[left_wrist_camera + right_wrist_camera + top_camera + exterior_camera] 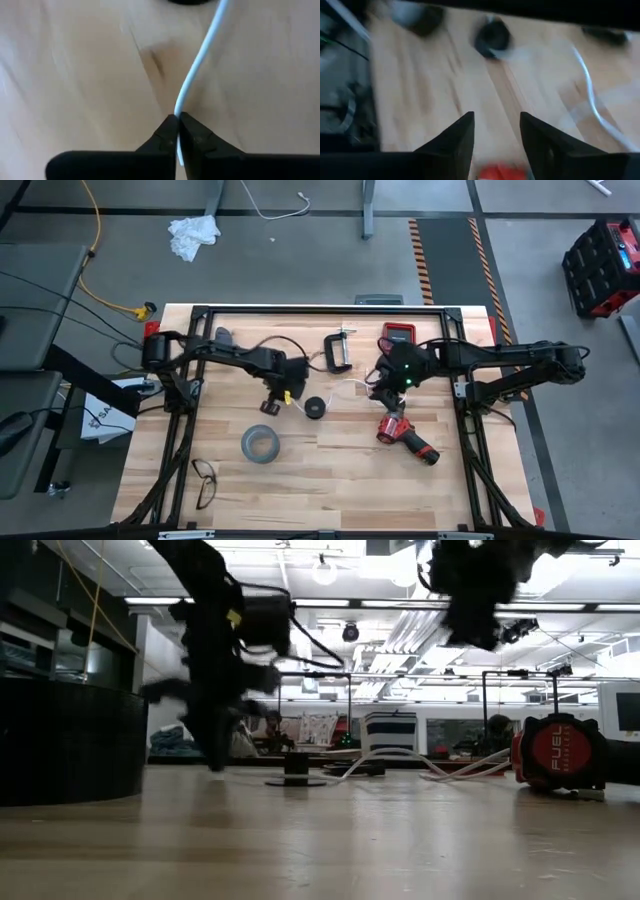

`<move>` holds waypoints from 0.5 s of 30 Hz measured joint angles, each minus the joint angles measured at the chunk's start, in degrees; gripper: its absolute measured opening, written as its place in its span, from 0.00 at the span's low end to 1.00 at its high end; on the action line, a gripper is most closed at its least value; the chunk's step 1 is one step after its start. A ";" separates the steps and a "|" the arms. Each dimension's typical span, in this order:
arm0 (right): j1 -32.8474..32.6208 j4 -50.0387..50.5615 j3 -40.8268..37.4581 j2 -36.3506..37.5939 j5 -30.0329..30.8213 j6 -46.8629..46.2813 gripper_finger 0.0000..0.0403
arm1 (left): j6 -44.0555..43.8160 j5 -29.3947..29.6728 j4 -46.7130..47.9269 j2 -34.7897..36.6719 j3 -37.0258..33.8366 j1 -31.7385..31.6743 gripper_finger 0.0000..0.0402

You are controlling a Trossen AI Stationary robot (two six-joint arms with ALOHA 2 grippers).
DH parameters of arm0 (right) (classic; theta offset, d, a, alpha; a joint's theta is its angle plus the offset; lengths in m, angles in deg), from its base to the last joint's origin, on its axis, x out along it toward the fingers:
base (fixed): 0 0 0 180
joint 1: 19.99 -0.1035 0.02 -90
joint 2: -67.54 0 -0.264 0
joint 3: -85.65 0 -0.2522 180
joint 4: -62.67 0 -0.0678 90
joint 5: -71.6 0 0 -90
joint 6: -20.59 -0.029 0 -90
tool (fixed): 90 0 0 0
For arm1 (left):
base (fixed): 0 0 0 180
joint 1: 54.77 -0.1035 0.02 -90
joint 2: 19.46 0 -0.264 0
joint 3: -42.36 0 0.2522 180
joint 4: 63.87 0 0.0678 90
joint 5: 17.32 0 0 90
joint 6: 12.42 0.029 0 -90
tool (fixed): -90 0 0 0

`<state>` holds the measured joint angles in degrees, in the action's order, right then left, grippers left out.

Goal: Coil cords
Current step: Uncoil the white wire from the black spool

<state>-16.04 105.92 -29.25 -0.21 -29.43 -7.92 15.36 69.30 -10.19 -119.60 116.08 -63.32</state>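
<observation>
- The white cable [345, 387] lies on the desk [330, 480] near its middle, running from the small black disc [316, 408] rightward in a loose curve toward the right arm.
- The left tool [178, 131] is down at the desk just left of the disc, and the wrist view shows its two fingers pressed together with the white cable pinched between the tips.
- So the left side has its hold: the cable end by the disc looks secured, the first step of a coil.
- The right tool [496, 131] hangs above the desk at the cable's far-right stretch, close to the red drill [402, 438]. Its fingers stand apart with bare wood between them; nothing is held.
- From the right wrist view the cable sits off to one side of the tool, not between the fingers, so that grasp is not yet made.
- My read: this is the pick-up stage, one end caught and the other end free.
- The next move likely calls for the right tool to line up over the loose stretch, come down and close on it, then lead it round toward the disc while the left holds firm.
- The cable is thin and springy-looking, so the pinch needs to be square or it may slip out.
- The grey tape roll [259, 444], glasses [204, 481] and clamp [338, 352] sit well clear of the working spot.
</observation>
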 joint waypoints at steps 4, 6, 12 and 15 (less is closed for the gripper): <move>0.00 -11.07 0.10 -0.78 -1.05 3.13 0.37 | -6.41 -1.30 -1.10 7.85 1.19 0.51 0.00; 0.00 -12.68 0.15 -2.01 -1.06 4.41 0.37 | -8.56 -2.80 -0.17 10.64 0.86 0.93 0.00; 1.58 -12.96 0.11 -10.24 -1.44 -1.13 0.43 | -13.90 -4.69 -1.01 15.26 0.83 2.79 0.00; 2.74 -14.32 0.06 -14.87 -2.93 -4.40 0.45 | -16.32 -4.76 -1.44 14.86 0.67 4.24 0.00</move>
<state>-13.30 91.60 -29.20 -15.09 -32.36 -12.31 -0.96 64.54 -11.63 -104.74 116.75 -59.09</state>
